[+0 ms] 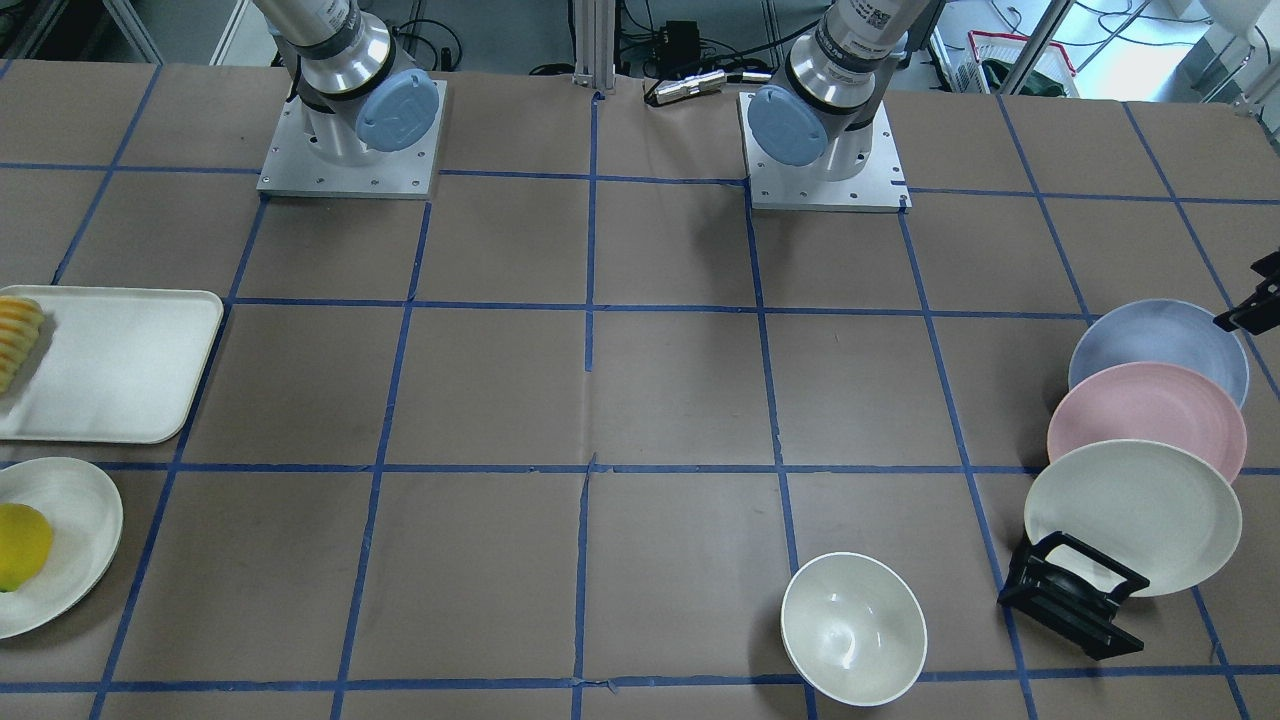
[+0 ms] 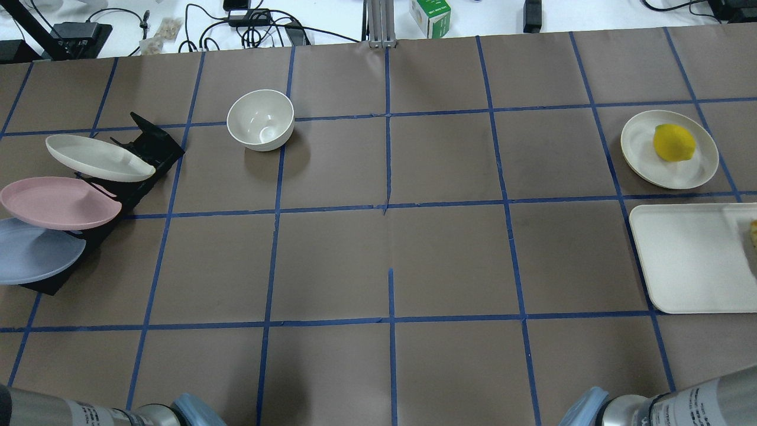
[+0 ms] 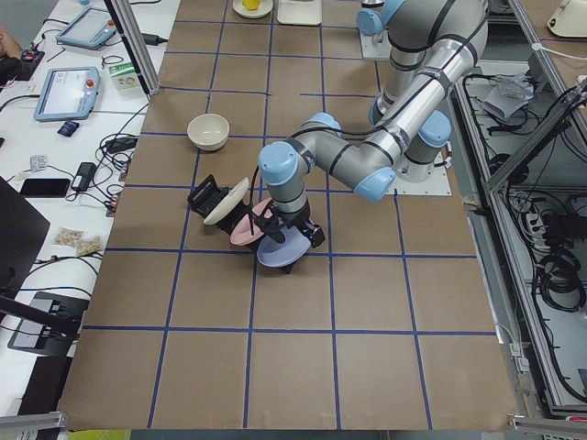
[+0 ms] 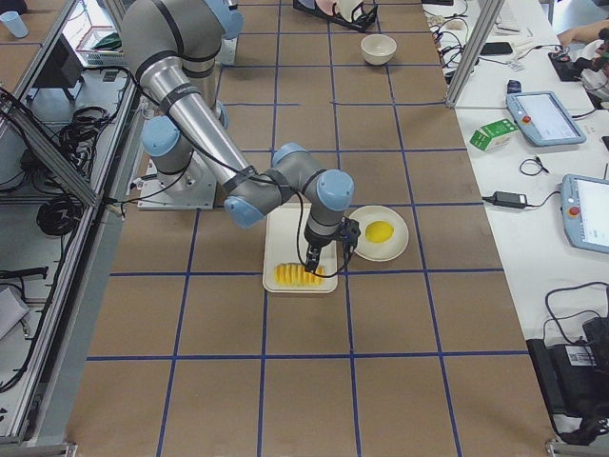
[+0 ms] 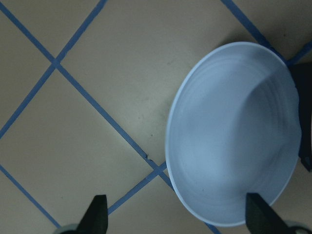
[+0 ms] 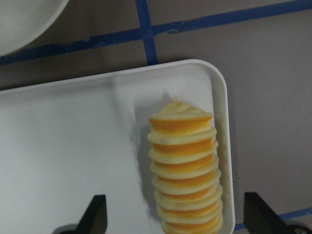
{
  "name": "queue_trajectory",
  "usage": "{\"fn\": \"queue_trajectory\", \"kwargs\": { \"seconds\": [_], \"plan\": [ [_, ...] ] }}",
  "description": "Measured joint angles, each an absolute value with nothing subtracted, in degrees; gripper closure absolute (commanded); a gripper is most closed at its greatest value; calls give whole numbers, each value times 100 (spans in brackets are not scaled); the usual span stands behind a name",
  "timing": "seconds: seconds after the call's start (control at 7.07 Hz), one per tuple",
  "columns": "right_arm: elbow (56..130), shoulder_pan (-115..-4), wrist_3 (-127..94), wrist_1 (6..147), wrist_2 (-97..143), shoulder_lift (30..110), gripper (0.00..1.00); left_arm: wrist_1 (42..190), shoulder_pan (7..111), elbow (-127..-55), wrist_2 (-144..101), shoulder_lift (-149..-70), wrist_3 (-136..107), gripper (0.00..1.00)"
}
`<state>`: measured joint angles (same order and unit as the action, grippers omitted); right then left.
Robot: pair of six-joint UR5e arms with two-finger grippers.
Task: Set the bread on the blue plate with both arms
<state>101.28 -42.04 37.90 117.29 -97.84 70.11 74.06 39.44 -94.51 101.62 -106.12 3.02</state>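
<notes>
One bread (image 6: 185,170), ridged orange and cream, lying along one rim of the cream tray (image 6: 73,146) at the right end of the desk (image 1: 660,400). Right jaws directly above it, spread wide, a fingertip (image 6: 95,214) showing to either side in the wrist view, gripping nothing. Just beyond the tray, a cream plate (image 1: 85,510) bearing a yellow lemon (image 1: 20,545).

At the opposite end, the blue plate (image 5: 234,136) leaning in a black rack (image 1: 1070,595), nearest the robot, with a pink plate (image 1: 1145,420) and a white plate (image 1: 1130,515) lined up behind it. Left jaws close over the blue plate, likewise spread wide and empty; contact with the rim impossible to judge. Near the rack, a white bowl (image 1: 852,628), upright.

Desk wrapped in brown paper, ruled into squares by blue tape. Beyond its far edge, an aluminium post (image 2: 378,21), tangled cables (image 2: 248,23) and a green carton (image 2: 430,15); on a white side bench (image 3: 37,137), tablets (image 3: 66,92).
</notes>
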Motion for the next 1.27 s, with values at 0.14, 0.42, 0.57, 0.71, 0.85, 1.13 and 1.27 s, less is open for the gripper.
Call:
{"fn": "queue_trajectory", "kwargs": {
  "seconds": [0.14,0.42,0.57,0.71,0.85,1.13,1.27],
  "plan": [
    [10130,-4180,3805,11815,-9796,6825,0,7159,3934,-9561,10166,-10727,308,19],
    [10137,-4162,3806,11849,-9925,6611,0,6997,3917,-9676,10187,-10779,323,31],
    [10136,-4160,3813,11860,-9992,6498,0,7010,3906,-9694,10277,-10778,330,32],
    [10135,-4158,3813,11871,-10057,6391,0,7029,3891,-9702,10422,-10779,331,32],
    [10134,-4158,3809,11873,-10107,6311,25,7043,3874,-9707,10505,-10789,320,40],
    [10134,-4157,3781,11863,-10137,6231,100,7064,3866,-9711,10540,-10807,281,70],
    [10133,-4158,3761,11819,-10159,6225,100,7073,3863,-9711,10519,-10812,278,74]
  ]
}}
